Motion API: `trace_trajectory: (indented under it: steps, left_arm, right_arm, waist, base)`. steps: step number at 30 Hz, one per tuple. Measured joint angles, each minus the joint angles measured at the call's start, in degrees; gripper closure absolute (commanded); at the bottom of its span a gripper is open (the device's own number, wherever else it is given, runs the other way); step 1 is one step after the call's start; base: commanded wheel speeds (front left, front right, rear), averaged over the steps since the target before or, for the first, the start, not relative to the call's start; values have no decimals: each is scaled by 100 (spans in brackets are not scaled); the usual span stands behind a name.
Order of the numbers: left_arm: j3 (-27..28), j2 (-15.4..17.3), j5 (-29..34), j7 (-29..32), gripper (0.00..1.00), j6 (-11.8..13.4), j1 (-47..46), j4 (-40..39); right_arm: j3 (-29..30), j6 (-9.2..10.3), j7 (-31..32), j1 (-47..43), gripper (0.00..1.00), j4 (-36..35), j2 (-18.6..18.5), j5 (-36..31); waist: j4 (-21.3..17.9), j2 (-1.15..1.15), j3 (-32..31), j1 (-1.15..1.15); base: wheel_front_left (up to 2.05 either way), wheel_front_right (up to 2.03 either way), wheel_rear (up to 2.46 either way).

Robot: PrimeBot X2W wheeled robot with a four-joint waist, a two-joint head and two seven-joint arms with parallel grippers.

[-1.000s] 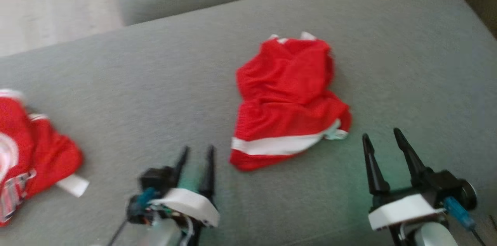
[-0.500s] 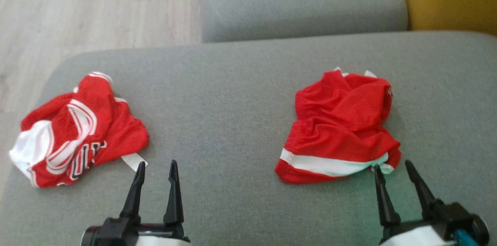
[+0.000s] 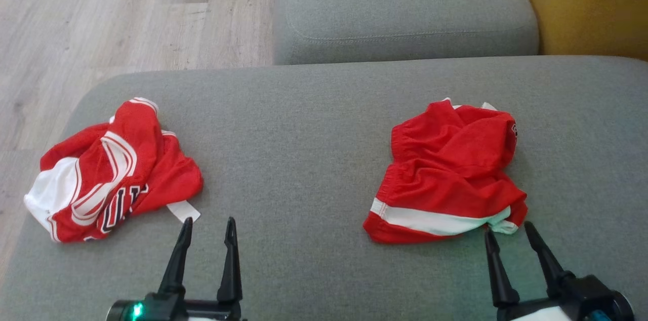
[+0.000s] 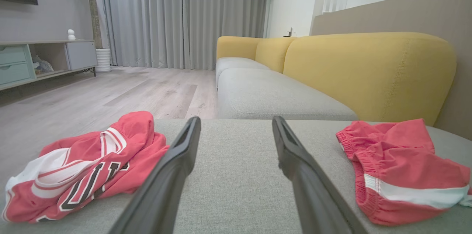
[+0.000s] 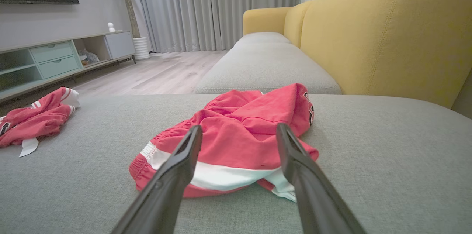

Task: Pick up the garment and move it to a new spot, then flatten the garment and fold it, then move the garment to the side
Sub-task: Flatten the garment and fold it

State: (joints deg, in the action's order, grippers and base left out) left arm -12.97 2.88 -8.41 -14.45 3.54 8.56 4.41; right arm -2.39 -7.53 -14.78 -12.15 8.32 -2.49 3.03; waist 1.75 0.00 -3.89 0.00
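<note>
Left gripper (image 3: pixel 209 221) & right gripper (image 3: pixel 508 228) are both standing wide apart, carrying nothing, fingers pointing across the seat.

Biggest first: a broad grey fabric sofa cushion (image 3: pixel 304 123) is serving as the work surface, w/ a second grey seat cushion (image 3: pixel 405 7) lying beyond it. A pale wood-plank floor (image 3: pixel 101 17) is showing far left & a mustard-yellow sofa backrest (image 3: pixel 587 2) far right. Two garments are lying crumpled on the near cushion, well apart. Red mesh shorts with a white hem stripe (image 3: pixel 445 174) are sitting on the right side. A red jersey with white trim and dark lettering (image 3: pixel 111 169) is sitting on the left, near the cushion's edge. Smallest: a white fabric tag (image 3: pixel 183 211) is sticking out from the jersey's near side, just beside the left fingertips.

Step, as I'm reading it: the pick-up isn't begun, nothing lifted or flattened. The right gripper is resting just short of the shorts' striped hem, so the shorts are prob. the target; can't tell for sure vs. the jersey.

Next move is calling for a short advance & dip, fingers straddling the hem band, then closing before any lift. The mesh is looking thin & bunched, so pinching the thicker band should be holding better than a loose fold.
</note>
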Motion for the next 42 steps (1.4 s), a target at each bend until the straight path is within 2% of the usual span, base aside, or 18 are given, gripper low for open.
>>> trace_trajectory:
  steps: [23,26,29,36,42]
  left_arm:
    - [-155,0,49,0,0,31,4,60]
    - [-305,3,-58,0,0,-82,-31,370]
    - [-616,9,-218,1,0,-299,-297,822]
    - [-1619,-1,-720,1,0,-828,-1665,1986]
    - [-2303,-15,-1407,1,0,-902,-2499,3052]
  right_arm:
    - [-110,0,0,-19,0,36,0,62]
    - [-194,0,0,-15,0,52,-1,78]
    - [-316,0,0,-6,0,67,0,94]
    - [-559,0,0,274,0,77,-2,7]
    - [-671,0,0,501,0,65,-3,-1]
  waist:
    - [-81,0,-9,0]
    - [-152,0,58,1]
    - [-267,0,139,1]
    - [-705,0,386,1]
    - [-1144,0,691,2]
  base:
    - [0,0,0]
    - [0,0,0]
    - [0,0,0]
    - [0,0,0]
    - [0,0,0]
